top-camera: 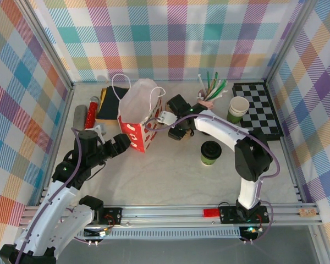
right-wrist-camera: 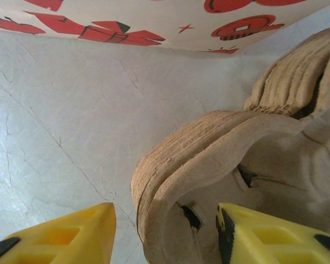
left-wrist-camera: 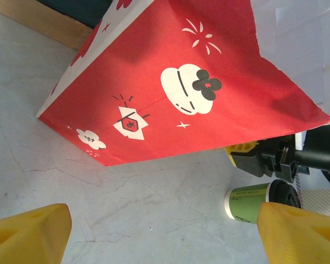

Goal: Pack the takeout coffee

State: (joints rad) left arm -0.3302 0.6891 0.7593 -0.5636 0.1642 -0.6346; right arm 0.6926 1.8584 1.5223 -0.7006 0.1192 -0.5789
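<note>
At the counter's [top-camera: 165, 176] 10 o'clock edge, seen from above, lie a grey tube [top-camera: 80, 116], a red one [top-camera: 91, 113] and a dark folded cloth [top-camera: 106, 103], close together. Just right of them stands the red paper bag [top-camera: 137, 118] with white handles, its white-lined mouth open to the top.

The left pincer [left-wrist-camera: 164, 223] hovers at the bag's 7 o'clock corner, well above the counter. It is released: its yellow fingers [left-wrist-camera: 27, 236] stand wide apart with only bare marble between them. Its wrist view faces the bag's red printed side.

The right arm reaches in from 5 o'clock across the middle of the counter, and its pincer [right-wrist-camera: 166, 220] sits at the bag's 3 o'clock side. There a stack of brown pulp cup carriers [right-wrist-camera: 209, 154] lies on the counter. The stack's near edge is between the yellow fingers. The right-hand finger [right-wrist-camera: 264, 236] is against the pulp, while the left-hand one [right-wrist-camera: 60, 236] is just clear of it with a strip of marble between. The pincer is therefore spread around the stack and has not clenched on it.

The takeout coffee [top-camera: 210, 153] stands upright on the counter at 4 o'clock from the bag, just beside the right forearm, apart from both pincers, with its black lid on.

At 2 o'clock a pink cup of straws [top-camera: 209, 93] stands by the back wall. Right of it is an open green-banded cup [top-camera: 238, 109], touching the edge of a black-and-white checkered board [top-camera: 258, 107].
</note>
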